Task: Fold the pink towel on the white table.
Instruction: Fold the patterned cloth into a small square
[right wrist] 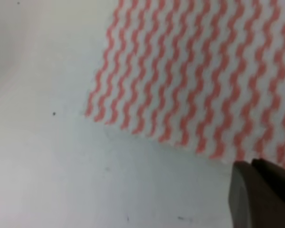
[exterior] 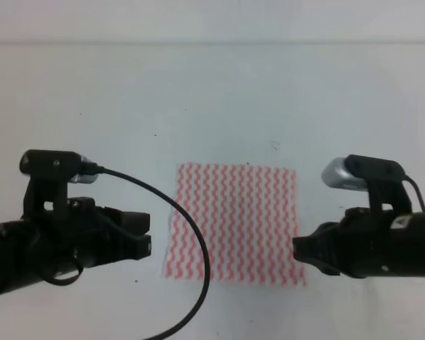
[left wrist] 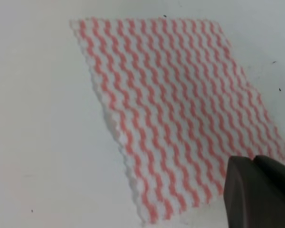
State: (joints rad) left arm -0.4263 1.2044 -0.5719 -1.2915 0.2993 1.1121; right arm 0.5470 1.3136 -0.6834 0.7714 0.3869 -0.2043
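Left gripper (exterior: pixel 147 237) sits just off the pink towel's (exterior: pixel 234 223) left edge, close to its near-left corner, with its two dark fingers pressed together and nothing between them. Its arm reaches in from the left, carrying a silver-nosed camera block above, and a black cable (exterior: pixel 191 234) loops from that block across the towel's left edge and away toward the near side of the white table (exterior: pixel 212 92).

Opposite it, the right gripper (exterior: pixel 299 251) points at the towel's right edge near the near-right corner, its tip reaching that edge or overlapping it slightly. From above it reads as one dark pointed mass, and I cannot tell whether its jaws are parted or together.

Between the two tips the towel lies flat and fully spread, unfolded, its wavy pink-red and white stripes running away from the arms.

In the left wrist view the towel (left wrist: pixel 180 114) fills the ground ahead of a dark finger (left wrist: pixel 259 192) at the lower right corner. In the right wrist view one towel corner (right wrist: pixel 92 114) lies ahead and to the left of a dark finger (right wrist: pixel 261 194), again at the lower right, with bare speckled table (right wrist: pixel 61 166) beside it.
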